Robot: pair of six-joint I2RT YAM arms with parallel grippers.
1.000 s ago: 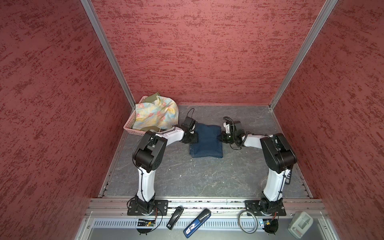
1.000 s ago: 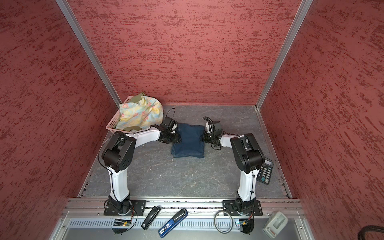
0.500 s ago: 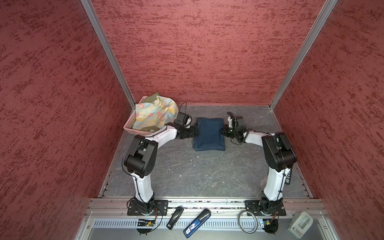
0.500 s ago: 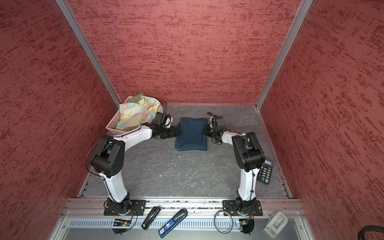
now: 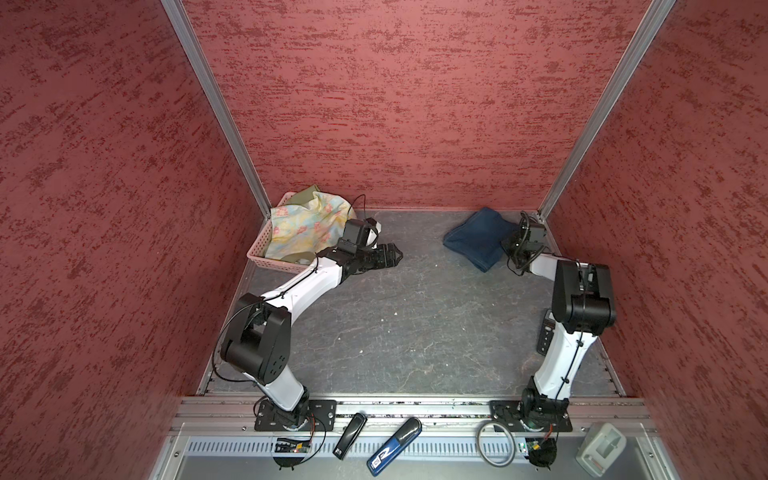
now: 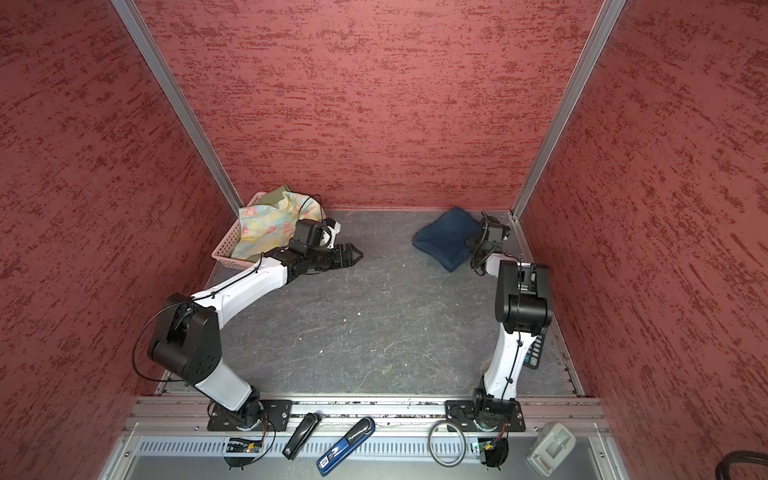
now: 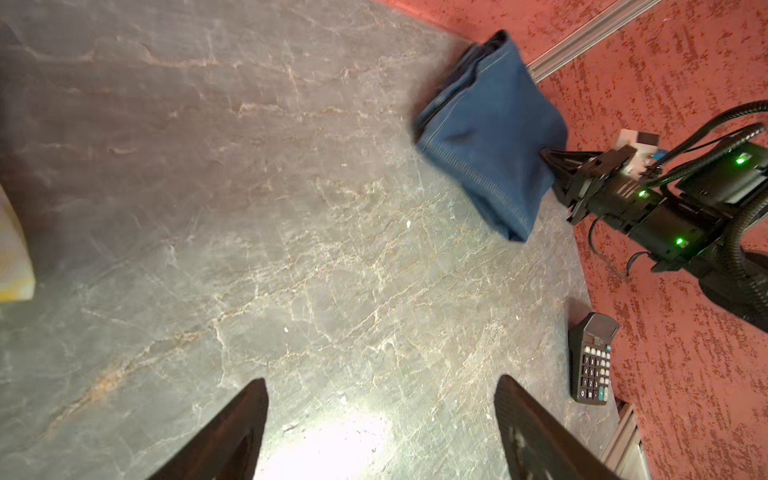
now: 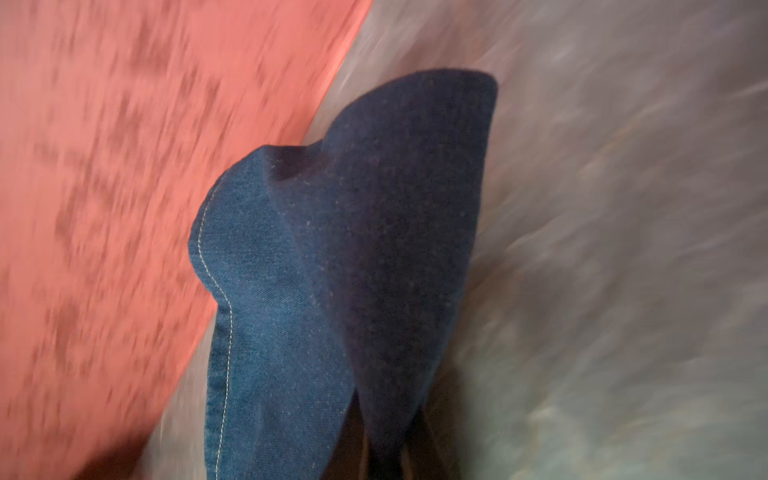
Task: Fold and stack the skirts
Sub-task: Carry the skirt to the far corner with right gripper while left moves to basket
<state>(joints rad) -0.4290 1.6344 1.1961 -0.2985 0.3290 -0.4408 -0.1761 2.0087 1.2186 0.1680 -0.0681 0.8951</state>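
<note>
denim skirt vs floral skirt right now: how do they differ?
The denim skirt is folded and plain dark blue; the floral skirt is crumpled and pale with pink flowers. The denim skirt is at the far right corner of the table; the floral skirt is heaped in the pink basket, far left. The right gripper is shut on the denim skirt; nothing holds the floral skirt. Both are cloth.

The right hand (image 7: 545, 157) pulled the denim skirt (image 5: 473, 241) rightward; the left hand (image 5: 397, 257) opened.

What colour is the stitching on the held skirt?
White stitching on the dark blue skirt; clearest in the right wrist view.
</note>
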